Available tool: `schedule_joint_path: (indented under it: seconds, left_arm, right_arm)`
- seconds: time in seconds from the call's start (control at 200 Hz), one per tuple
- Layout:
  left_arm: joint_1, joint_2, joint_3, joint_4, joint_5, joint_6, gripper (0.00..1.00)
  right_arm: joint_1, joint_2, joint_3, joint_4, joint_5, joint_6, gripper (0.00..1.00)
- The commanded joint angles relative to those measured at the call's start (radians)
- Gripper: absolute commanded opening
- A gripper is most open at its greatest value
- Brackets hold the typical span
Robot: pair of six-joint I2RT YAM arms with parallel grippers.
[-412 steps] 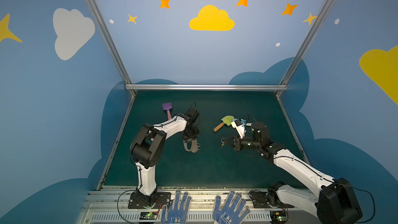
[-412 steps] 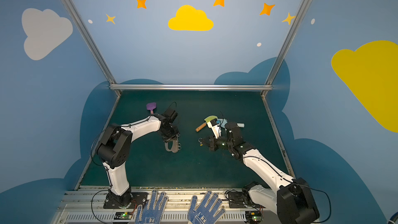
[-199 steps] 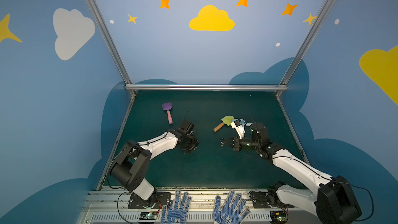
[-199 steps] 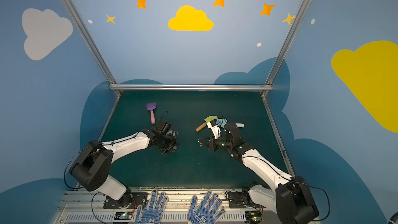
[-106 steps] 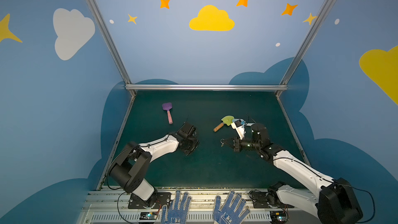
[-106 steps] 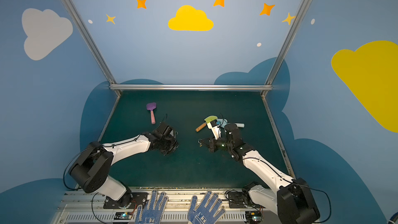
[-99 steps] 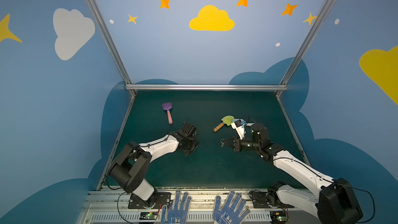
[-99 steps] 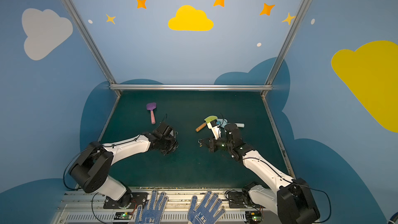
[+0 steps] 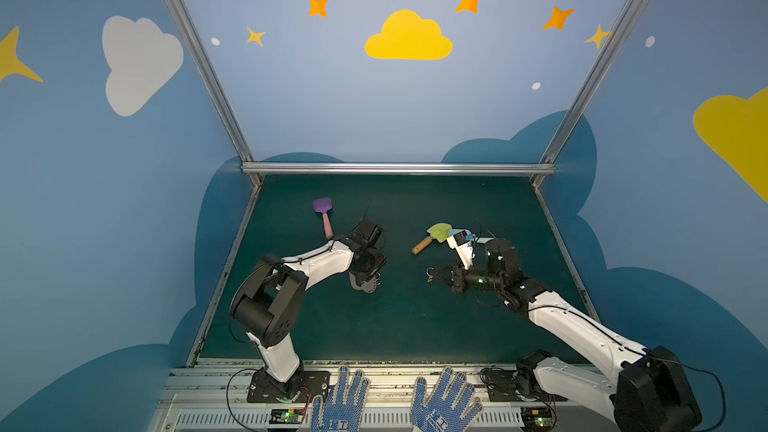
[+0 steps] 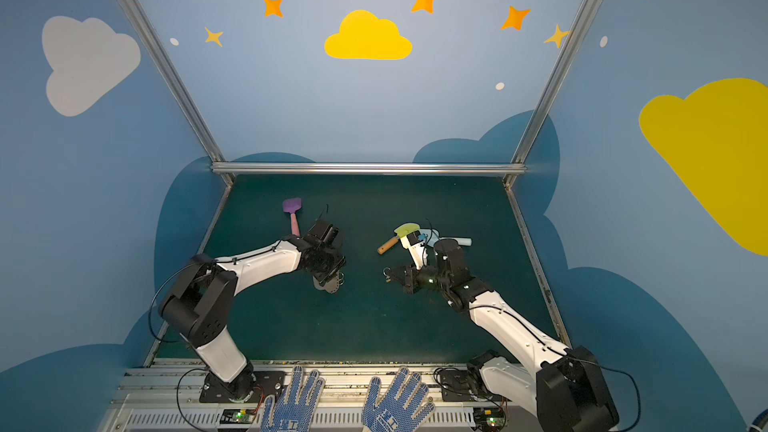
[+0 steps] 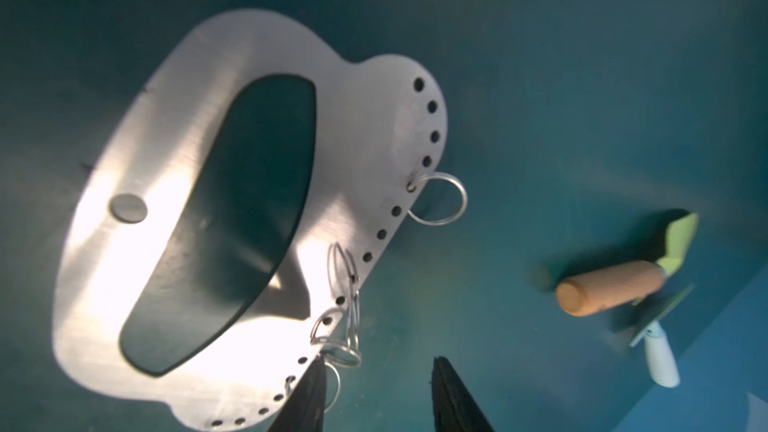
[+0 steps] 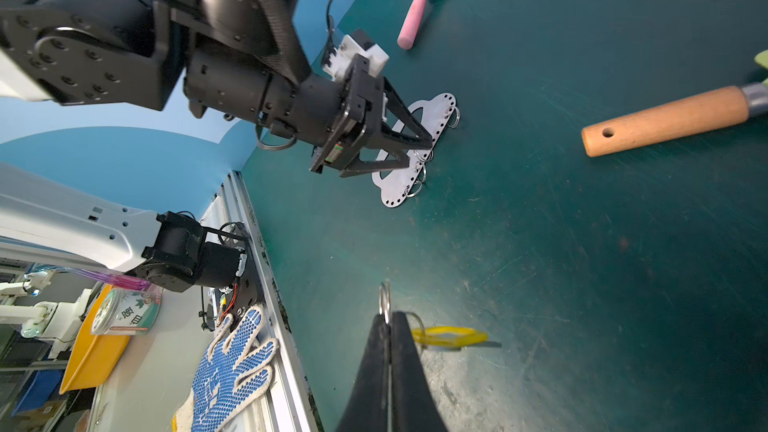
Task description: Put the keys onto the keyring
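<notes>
- Right jaws are closed tight on the keys (image 12: pixel 449 336); the keyring (image 11: pixel 353 118) lies well to their left.
- Left jaws sit part-open above its holed edge, seemingly gripping nothing.

yellow-tagged keys (image 12: pixel 449 336) held by their ring, grey holed keyring (image 11: pixel 353 151) lying flat

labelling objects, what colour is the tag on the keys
The tag is yellow, clearest in the right wrist view.

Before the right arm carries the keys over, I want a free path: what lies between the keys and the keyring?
Only bare mat, in both top views, between keys and keyring; the shovel lies farther back, off that line.
</notes>
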Motion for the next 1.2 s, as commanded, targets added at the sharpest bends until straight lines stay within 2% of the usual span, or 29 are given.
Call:
schedule_joint_path:
  seconds: [0.0, 0.255, 0.315, 0.426, 0.541, 0.611, 0.691, 0.791, 1.051, 1.117, 1.197]
  left_arm:
    - [0.001, 0.036, 0.040, -0.104, 0.012, 0.069, 0.45]
    - [-0.004, 0.116, 0.123, -0.181, 0.015, 0.138, 0.43]
    - [-0.004, 0.128, 0.125, -0.183, 0.017, 0.139, 0.36]
    - [-0.004, 0.136, 0.123, -0.184, 0.021, 0.143, 0.29]
    - [-0.004, 0.130, 0.128, -0.195, 0.004, 0.151, 0.28]
    - [-0.002, 0.127, 0.131, -0.198, 0.008, 0.154, 0.21]
    - [-0.003, 0.126, 0.131, -0.200, 0.009, 0.159, 0.20]
    - [-0.003, 0.123, 0.130, -0.203, 0.018, 0.161, 0.07]
    - [-0.003, 0.062, 0.122, -0.208, 0.019, 0.168, 0.10]
    - [-0.003, 0.052, 0.122, -0.211, 0.017, 0.171, 0.13]
    - [-0.003, 0.042, 0.124, -0.210, 0.021, 0.170, 0.06]
  right_arm:
    - [0.002, -0.022, -0.009, -0.010, 0.013, -0.007, 0.00]
    - [0.002, -0.017, -0.011, -0.001, 0.014, -0.006, 0.00]
    - [0.001, -0.021, -0.010, -0.003, 0.016, -0.005, 0.00]
    - [0.001, -0.027, -0.009, -0.009, 0.018, -0.009, 0.00]
    - [-0.001, -0.026, -0.009, -0.012, 0.021, -0.007, 0.00]
    - [-0.001, -0.023, -0.006, -0.011, 0.020, -0.007, 0.00]
    - [-0.002, -0.014, -0.003, -0.007, 0.017, -0.007, 0.00]
    - [-0.002, -0.006, 0.003, -0.004, 0.015, -0.004, 0.00]
    - [-0.002, -0.002, 0.000, 0.004, 0.012, 0.000, 0.00]
    - [-0.001, 0.002, -0.002, 0.009, 0.009, 0.006, 0.00]
    - [0.001, 0.003, -0.008, 0.018, 0.009, 0.011, 0.00]
